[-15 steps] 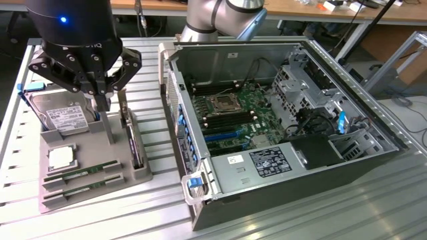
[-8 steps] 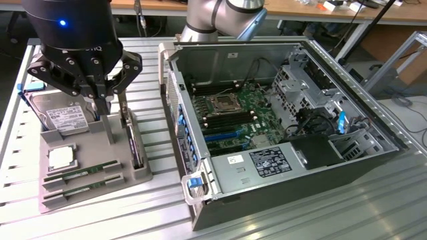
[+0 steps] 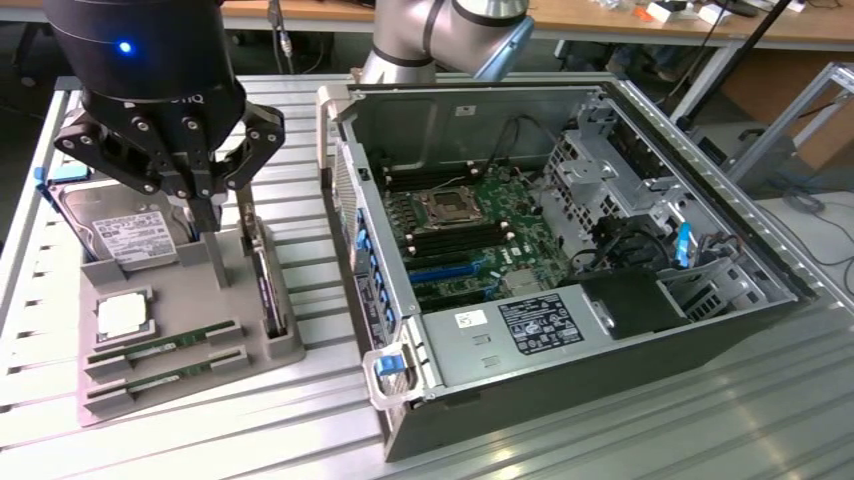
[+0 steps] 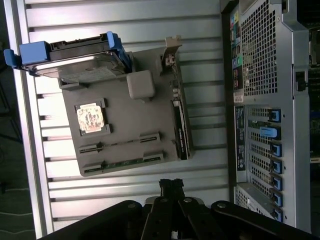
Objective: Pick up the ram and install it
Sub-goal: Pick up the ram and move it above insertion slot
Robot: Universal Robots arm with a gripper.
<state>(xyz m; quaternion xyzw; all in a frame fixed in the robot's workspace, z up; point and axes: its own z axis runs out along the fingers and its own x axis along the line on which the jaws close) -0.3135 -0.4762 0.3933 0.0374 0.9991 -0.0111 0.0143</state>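
Over gray tray [image 3: 200,300] [image 4: 125,120] I see my gripper [image 3: 200,205] [image 4: 171,184] w/ fingers pinched together, empty; ram [image 3: 154,350] [image 4: 120,145] lies slotted in tray, apart from gripper, beside PC case [image 3: 561,400].

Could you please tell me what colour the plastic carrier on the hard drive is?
Blue. The hard drive carrier shows best in the wrist view.
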